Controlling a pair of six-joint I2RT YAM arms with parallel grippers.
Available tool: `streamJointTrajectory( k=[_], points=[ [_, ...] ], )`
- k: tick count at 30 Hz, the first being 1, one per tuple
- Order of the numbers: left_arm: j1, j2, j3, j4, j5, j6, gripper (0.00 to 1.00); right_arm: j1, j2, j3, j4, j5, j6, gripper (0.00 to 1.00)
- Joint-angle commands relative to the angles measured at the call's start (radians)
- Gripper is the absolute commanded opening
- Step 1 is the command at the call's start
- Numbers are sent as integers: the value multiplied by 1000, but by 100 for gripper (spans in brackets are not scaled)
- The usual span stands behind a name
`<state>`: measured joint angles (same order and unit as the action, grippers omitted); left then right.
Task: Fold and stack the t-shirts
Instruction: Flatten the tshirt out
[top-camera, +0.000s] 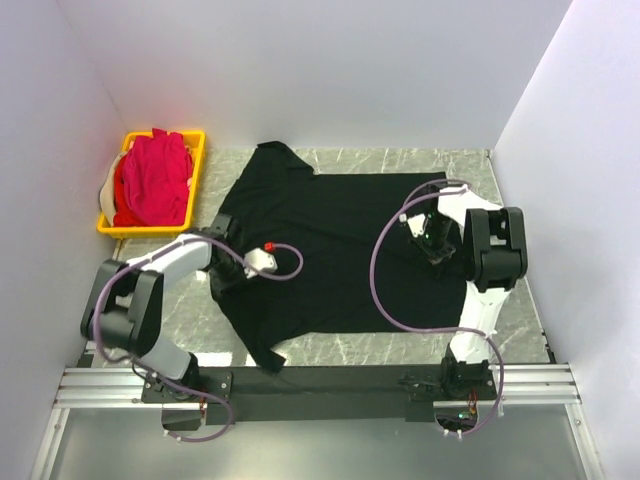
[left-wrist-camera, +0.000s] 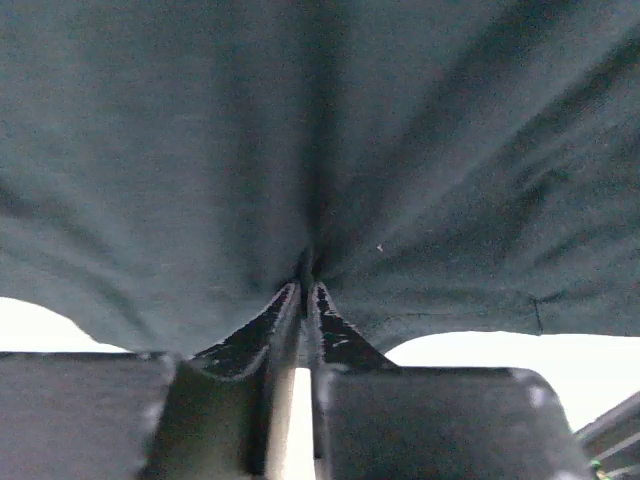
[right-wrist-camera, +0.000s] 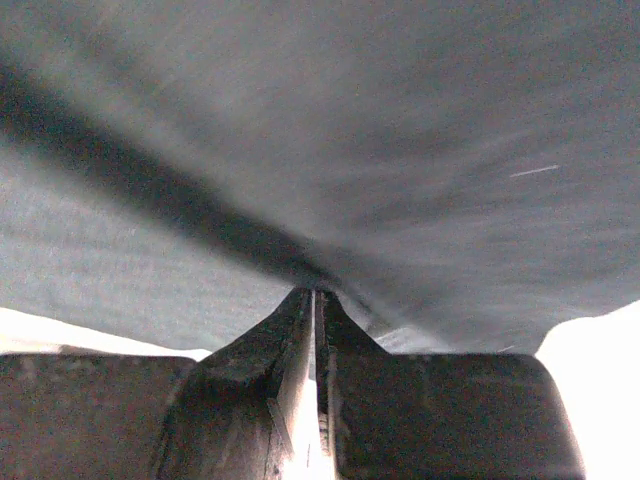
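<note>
A large black t-shirt (top-camera: 330, 240) lies spread flat on the marble table, neck end to the left and hem to the right. My left gripper (top-camera: 240, 268) is over its left end. In the left wrist view its fingertips (left-wrist-camera: 305, 285) are shut on a pinch of the black cloth (left-wrist-camera: 320, 130), which puckers toward them. My right gripper (top-camera: 430, 240) is at the shirt's right end. It is also shut (right-wrist-camera: 316, 293), with a fold of black cloth (right-wrist-camera: 400, 150) caught between the tips. Bright pink t-shirts (top-camera: 152, 180) are heaped in the crate at the back left.
The yellow plastic crate (top-camera: 200, 140) stands in the back left corner against the wall. White walls close in the table on the left, back and right. Purple cables loop over the shirt from both wrists. Bare marble table (top-camera: 400, 345) shows along the near edge.
</note>
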<state>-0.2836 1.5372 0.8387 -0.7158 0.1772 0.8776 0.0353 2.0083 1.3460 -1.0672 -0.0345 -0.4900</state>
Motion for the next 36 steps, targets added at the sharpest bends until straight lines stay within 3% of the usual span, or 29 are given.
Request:
streamJointTrajectory(
  k=[1,6,9,10,11,12,14,16,17,18,20,24,29,36],
  points=[
    [59,119,70,151,-82,27,8,3,90,90,223,184,30,10],
    [164,308,342,130,-22,-12,4,9,237,360,198,236,44,10],
    [167,343,460,157,-3,-43,8,15,282,487,228,307,57,9],
    [169,350,483,109,23,-46,13,15,287,520,211,308,59,10],
    [175,344,508,69,72,-36,26,15,291,553,185,276,60,12],
    [197,328,542,17,131,-23,32,15,271,593,144,259,60,13],
    [222,243,548,-80,295,9,47,14,215,576,122,204,48,22],
    [230,161,501,-109,364,37,61,14,94,501,113,118,48,36],
    [221,68,475,-119,425,64,73,12,57,477,108,84,45,39],
    [207,19,415,-108,447,66,77,14,3,443,84,52,47,43],
    [152,-104,358,-90,426,87,78,12,-35,406,67,38,50,47],
    [-125,-232,211,33,319,61,78,-8,-56,322,4,-89,50,44],
    [-344,-155,186,53,180,34,76,-29,20,294,-51,-266,80,37],
    [-561,-31,158,110,-37,15,75,-29,86,243,-34,-245,106,34]
  ],
)
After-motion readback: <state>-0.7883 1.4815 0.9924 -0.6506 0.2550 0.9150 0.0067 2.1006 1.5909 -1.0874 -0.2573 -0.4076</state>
